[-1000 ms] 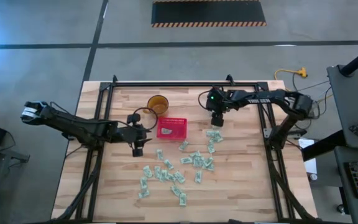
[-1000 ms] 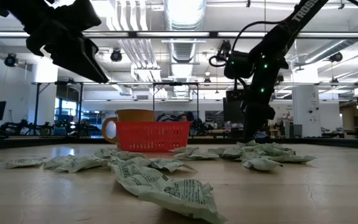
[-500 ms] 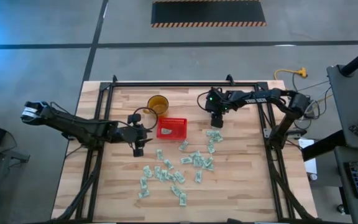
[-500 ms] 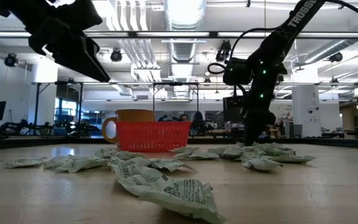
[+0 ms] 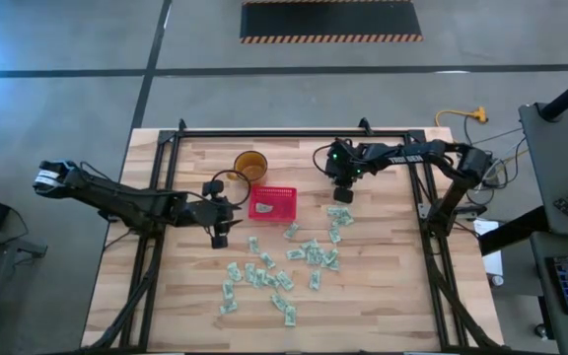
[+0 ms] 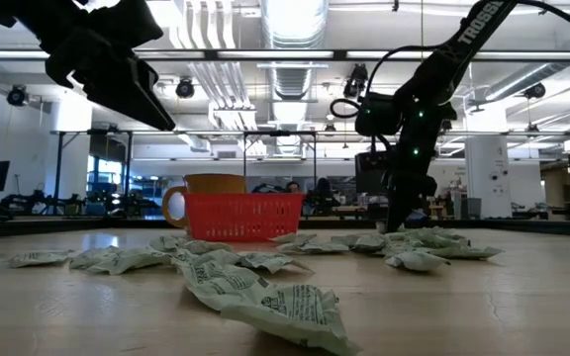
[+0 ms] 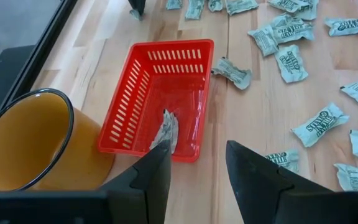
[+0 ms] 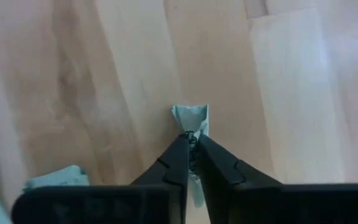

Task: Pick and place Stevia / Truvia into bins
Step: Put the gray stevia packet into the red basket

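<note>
Amber cup with handle (image 5: 250, 164) on wooden table (image 5: 383, 286), black-yellow striped mat (image 5: 330, 21)

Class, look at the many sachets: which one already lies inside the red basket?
The single sachet on the floor of the red basket, by its wall nearest the left tool. All the others lie scattered on the bare wooden table.

Grey concrete floor (image 5: 57, 39); ceiling ducts (image 6: 295, 74), perhaps a workshop.

Pale green sachets (image 5: 286, 268) strewn on wood, one inside red basket (image 5: 271, 202)
</note>
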Robot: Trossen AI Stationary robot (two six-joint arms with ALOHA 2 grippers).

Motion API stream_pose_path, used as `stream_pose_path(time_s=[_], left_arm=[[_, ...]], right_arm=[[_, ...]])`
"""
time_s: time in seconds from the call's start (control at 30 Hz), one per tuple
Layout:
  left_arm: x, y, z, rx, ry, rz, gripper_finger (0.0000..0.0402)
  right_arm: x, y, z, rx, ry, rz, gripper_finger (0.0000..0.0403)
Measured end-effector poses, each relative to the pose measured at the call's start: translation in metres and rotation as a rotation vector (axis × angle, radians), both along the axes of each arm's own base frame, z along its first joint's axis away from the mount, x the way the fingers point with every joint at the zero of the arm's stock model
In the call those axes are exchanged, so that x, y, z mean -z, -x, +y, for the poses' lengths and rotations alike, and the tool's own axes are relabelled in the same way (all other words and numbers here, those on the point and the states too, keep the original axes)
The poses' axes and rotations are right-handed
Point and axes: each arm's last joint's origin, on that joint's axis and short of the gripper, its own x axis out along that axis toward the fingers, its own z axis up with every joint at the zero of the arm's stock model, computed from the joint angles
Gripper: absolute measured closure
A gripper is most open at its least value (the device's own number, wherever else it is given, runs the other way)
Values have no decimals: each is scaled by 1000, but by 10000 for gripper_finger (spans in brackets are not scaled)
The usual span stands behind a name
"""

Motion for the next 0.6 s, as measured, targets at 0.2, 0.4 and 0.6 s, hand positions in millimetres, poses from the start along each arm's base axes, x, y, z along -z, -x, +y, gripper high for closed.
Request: stream_pose_path(time_s=[0.2,0.4,0.6], left_arm=[[0,0,0,0,0,0,264],[0,0,0,0,0,0,264],[0,0,0,0,0,2,264]], right_arm=[[-2,-6,9,-75,-143,-90,393],[-16,-17,19,-153,-172,-230,394],[-44,-29,33,-269,-152,-426,394]])
